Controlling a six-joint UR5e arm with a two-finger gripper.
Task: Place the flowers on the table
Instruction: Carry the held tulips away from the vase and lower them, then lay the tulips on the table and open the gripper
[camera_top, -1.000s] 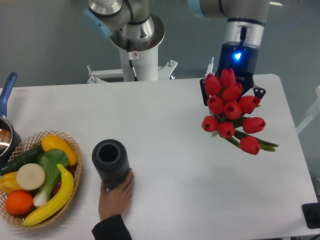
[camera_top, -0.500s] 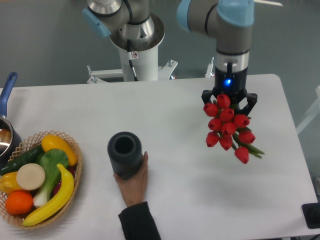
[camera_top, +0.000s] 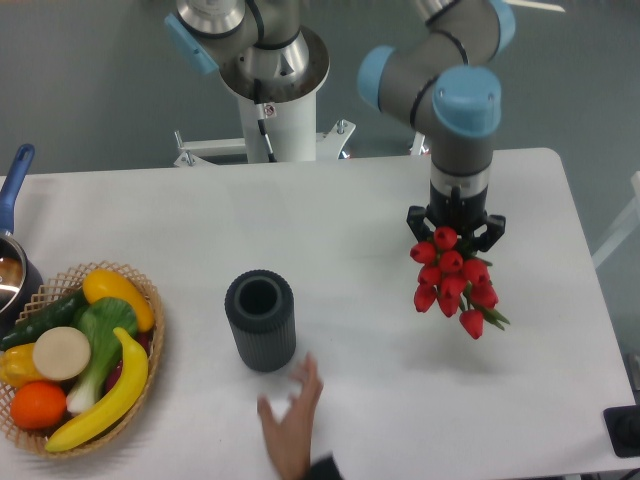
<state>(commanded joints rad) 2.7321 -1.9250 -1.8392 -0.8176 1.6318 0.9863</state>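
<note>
Camera view: the flowers (camera_top: 452, 280) are being gripped at the stems by the gripper (camera_top: 455, 222), buds hanging above the table (camera_top: 360, 210) near its right edge. Contact cannot be judged; lowering and release are being left to do.

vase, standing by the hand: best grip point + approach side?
Take the vase across its ribbed outer wall, near the upper half, coming straight down from above with the fingers straddling it. It stands upright with its open mouth facing the camera, and the ribs should help against slipping. Come from the far side: a person's hand sits just in front of it. The basket to its left leaves room.
</note>
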